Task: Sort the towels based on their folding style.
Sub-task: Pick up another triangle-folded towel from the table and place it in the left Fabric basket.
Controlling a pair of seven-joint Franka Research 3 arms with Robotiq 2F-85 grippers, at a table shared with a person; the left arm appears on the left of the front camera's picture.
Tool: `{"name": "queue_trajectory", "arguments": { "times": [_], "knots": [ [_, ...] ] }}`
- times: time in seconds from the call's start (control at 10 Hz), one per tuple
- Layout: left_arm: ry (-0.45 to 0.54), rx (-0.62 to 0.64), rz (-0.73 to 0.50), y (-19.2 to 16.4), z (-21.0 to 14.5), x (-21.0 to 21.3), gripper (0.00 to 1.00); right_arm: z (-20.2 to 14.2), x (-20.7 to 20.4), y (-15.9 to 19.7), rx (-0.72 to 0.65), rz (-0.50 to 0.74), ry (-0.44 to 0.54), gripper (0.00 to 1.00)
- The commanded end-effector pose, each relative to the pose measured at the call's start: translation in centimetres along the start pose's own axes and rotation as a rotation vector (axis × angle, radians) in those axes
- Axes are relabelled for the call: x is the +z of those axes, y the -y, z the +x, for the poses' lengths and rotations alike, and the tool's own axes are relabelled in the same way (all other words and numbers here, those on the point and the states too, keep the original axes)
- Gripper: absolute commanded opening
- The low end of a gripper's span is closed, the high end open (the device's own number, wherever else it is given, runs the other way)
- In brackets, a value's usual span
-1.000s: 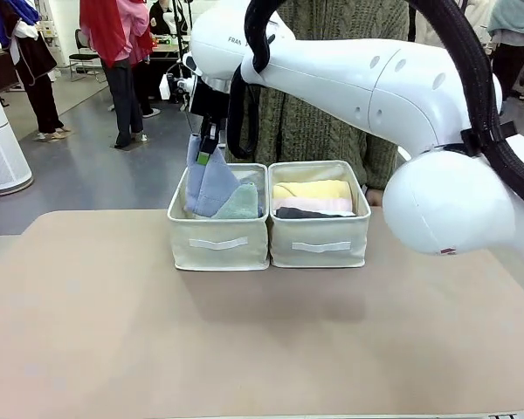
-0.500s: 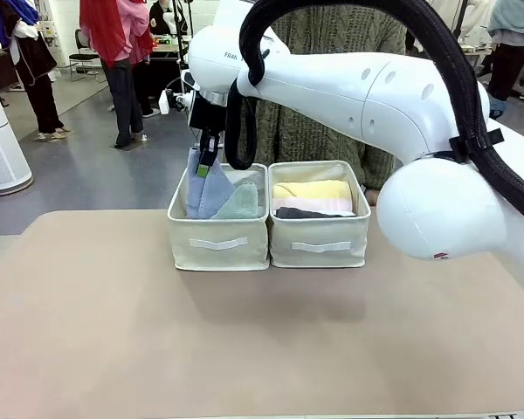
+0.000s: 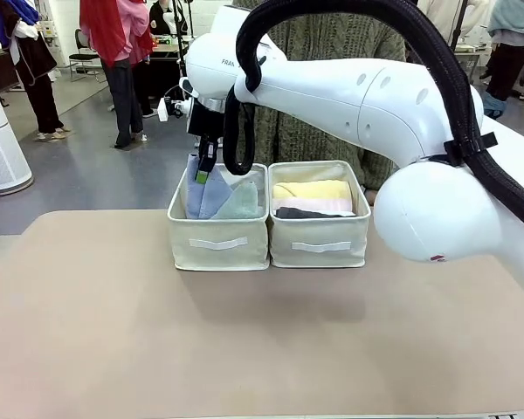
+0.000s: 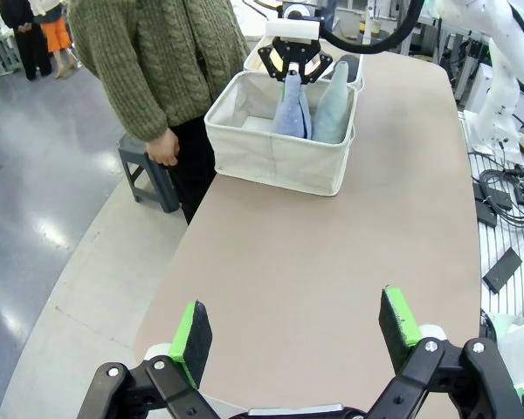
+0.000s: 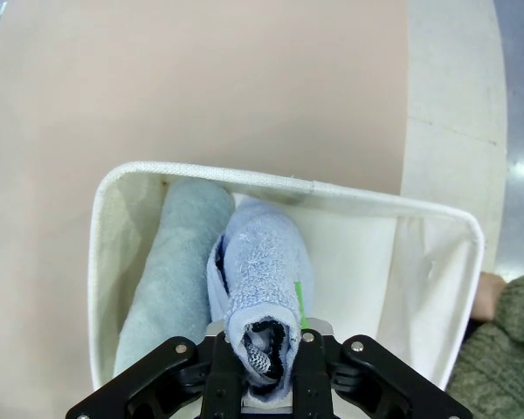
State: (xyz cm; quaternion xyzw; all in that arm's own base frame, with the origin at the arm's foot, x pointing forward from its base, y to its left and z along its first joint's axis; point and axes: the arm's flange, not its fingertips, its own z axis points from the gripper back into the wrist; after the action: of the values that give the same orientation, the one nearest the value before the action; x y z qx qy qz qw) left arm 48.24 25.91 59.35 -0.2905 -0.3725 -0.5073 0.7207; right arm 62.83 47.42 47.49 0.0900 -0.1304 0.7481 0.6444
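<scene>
Light blue cone: the light blue towel stands point-up in the left bin, its base down inside, just beside the pale teal cone.
Right claw: the right claw is clamped together on the blue cone's tip; in the wrist view the terry bunches between its fingers.
Left claw: the left claw hangs wide apart over the near end of the bench, holding nothing.
Rolls: in the right bin 3 rolls show, yellow on top, pale pink under it, dark grey at the near edge.
Person: someone in a green knit sweater stands at the far side, behind the bins.
Handling: I judge the cone light, soft and floppy; terry grips well, so slipping is unlikely, but a pinch at the tip lets the fold sag or unwind. Taking it lower on the thicker body would likely keep the shape better.
Change: against 1 second ago, the blue cone sits lower in the left bin, the claw has come down with it, and the arm has swung slightly left.
</scene>
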Motion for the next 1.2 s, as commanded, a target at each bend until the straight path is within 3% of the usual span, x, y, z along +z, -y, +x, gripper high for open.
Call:
{"name": "queue_trajectory", "arguments": {
  "times": [0.0, 0.8, 1.0, 1.1],
  "knots": [
    [-0.002, 0.001, 0.005, 0.2, 0.0, 0.1, 1.0, 1.0, -0.1, 1.8, 0.019, 0.012, -0.013, 0.18],
    [-0.002, 0.001, 0.005, 0.2, 0.0, 0.1, 1.0, 1.0, -1.4, 2.1, 0.034, 0.032, -0.018, 0.18],
    [-0.002, 0.001, 0.005, 0.2, 0.0, 0.1, 1.0, 1.0, -1.4, 2.0, 0.041, 0.036, -0.012, 0.78],
    [-0.002, 0.001, 0.005, 0.2, 0.0, 0.1, 1.0, 1.0, -1.5, 2.0, 0.041, 0.036, -0.011, 1.0]
  ]
}}
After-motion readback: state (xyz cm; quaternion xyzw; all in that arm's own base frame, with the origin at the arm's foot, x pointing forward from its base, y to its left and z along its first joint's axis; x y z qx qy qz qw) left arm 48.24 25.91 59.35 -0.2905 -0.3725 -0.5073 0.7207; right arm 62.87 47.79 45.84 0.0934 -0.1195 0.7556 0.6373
